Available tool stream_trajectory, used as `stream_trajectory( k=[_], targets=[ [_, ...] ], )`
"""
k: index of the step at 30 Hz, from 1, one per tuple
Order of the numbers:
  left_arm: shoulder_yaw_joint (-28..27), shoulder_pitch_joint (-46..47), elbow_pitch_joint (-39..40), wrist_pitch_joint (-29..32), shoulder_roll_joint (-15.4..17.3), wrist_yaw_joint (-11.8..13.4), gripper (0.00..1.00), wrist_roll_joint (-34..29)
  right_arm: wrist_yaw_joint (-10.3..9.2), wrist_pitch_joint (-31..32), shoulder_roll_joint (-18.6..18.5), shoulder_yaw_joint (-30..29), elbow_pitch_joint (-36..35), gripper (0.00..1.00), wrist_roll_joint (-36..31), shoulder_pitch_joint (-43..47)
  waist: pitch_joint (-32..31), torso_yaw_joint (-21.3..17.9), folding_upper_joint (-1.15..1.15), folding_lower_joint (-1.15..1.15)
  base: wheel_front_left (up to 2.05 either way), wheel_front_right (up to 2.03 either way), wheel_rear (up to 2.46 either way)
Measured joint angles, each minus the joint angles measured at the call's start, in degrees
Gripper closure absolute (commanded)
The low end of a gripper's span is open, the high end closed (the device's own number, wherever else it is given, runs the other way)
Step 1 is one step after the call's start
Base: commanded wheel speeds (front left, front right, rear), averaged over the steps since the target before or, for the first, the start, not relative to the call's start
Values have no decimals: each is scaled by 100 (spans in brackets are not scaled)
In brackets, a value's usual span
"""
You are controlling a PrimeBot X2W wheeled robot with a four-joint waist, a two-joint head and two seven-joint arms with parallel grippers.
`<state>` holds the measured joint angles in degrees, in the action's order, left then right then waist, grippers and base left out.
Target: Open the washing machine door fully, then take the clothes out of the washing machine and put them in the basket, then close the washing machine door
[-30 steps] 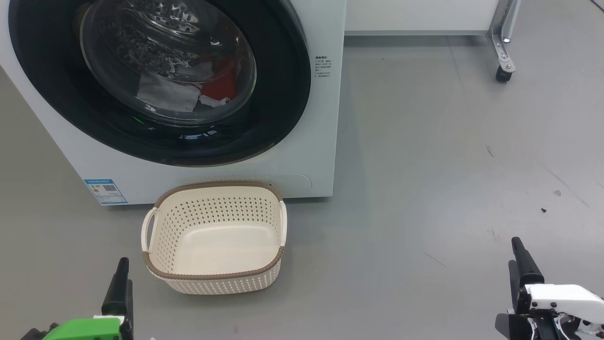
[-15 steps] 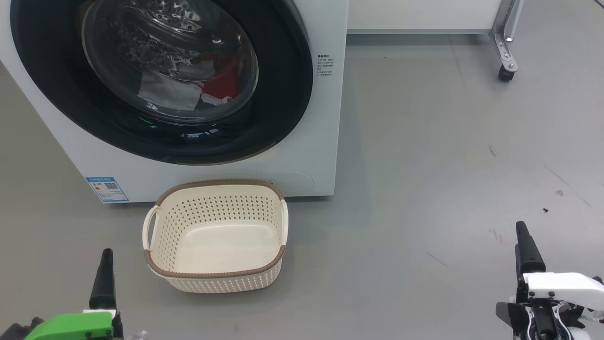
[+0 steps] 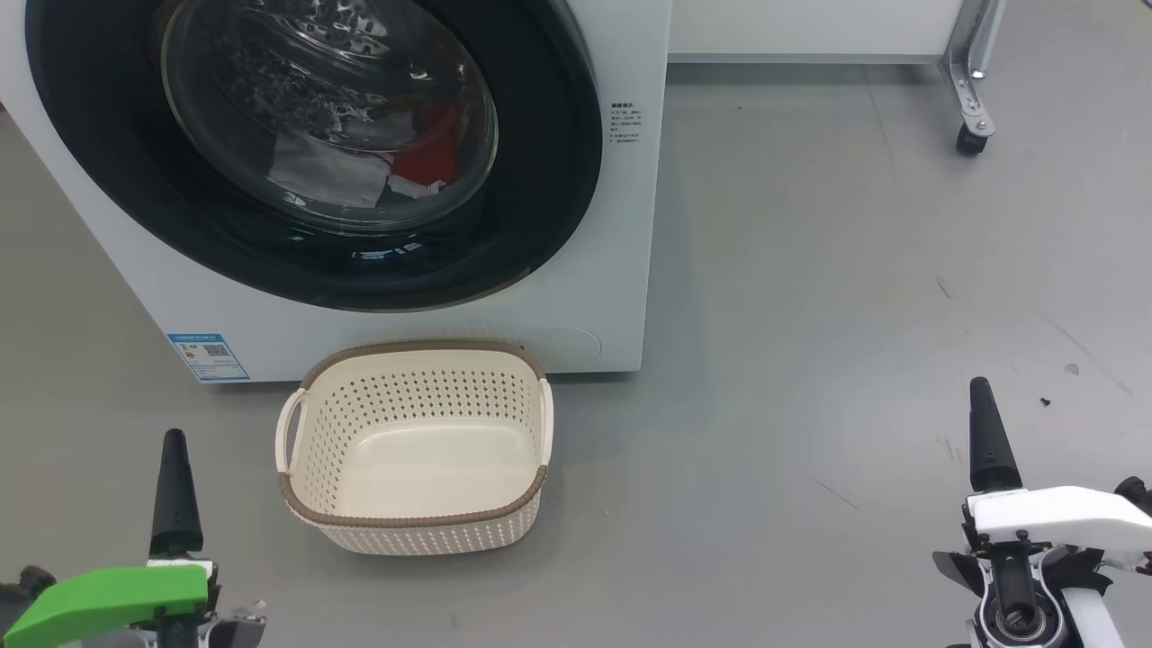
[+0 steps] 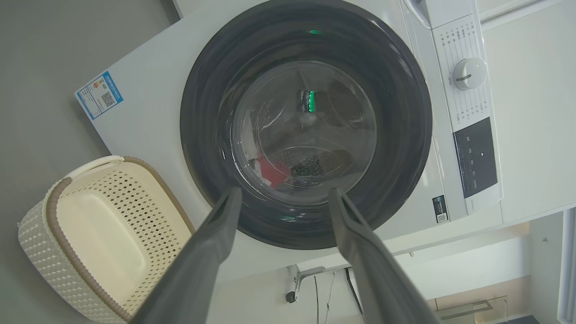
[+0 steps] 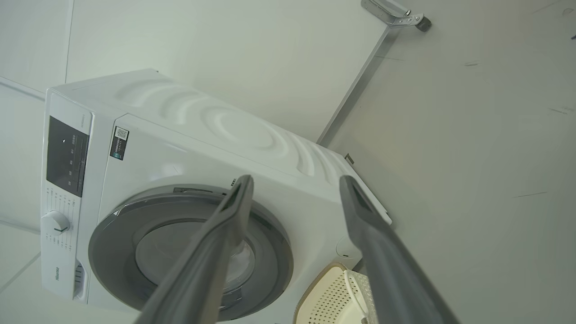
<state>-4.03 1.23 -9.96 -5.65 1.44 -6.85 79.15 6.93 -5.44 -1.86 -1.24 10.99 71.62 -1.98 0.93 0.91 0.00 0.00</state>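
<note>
In the head view the washing machine [image 3: 576, 297] takes up the upper left. Its door [image 3: 540, 180] is shut and faces the bottom of the frame, and red and white clothes [image 3: 423, 157] lie behind the glass. The basket [image 3: 414, 346] stands on the floor [image 3: 810, 270] just below the machine, open side up, with its long axis running left to right. The left hand [image 3: 171, 441] sits at lower left and the right hand [image 3: 983, 396] at lower right, both pointing up the frame.

In the left wrist view the fingers [image 4: 202, 256] are spread wide and empty, aimed at the door.

In the right wrist view the fingers [image 5: 207, 252] are also wide and empty, well apart from the machine.
</note>
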Motion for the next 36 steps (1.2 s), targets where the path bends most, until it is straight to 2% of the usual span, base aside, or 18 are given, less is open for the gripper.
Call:
stream_trajectory(
  k=[23, 36],
  targets=[
    [226, 14, 572, -405, 4, -3, 0, -2685, -67, -404, -13, 299, -364, 0, -2251, -90, 45, 32, 0, 0, 0, 0, 0],
    [406, 13, 656, -639, 12, 10, 0, -4429, -312, -652, -21, 549, -381, 0, -3504, -108, 89, 26, 0, 0, 0, 0, 0]
  ],
)
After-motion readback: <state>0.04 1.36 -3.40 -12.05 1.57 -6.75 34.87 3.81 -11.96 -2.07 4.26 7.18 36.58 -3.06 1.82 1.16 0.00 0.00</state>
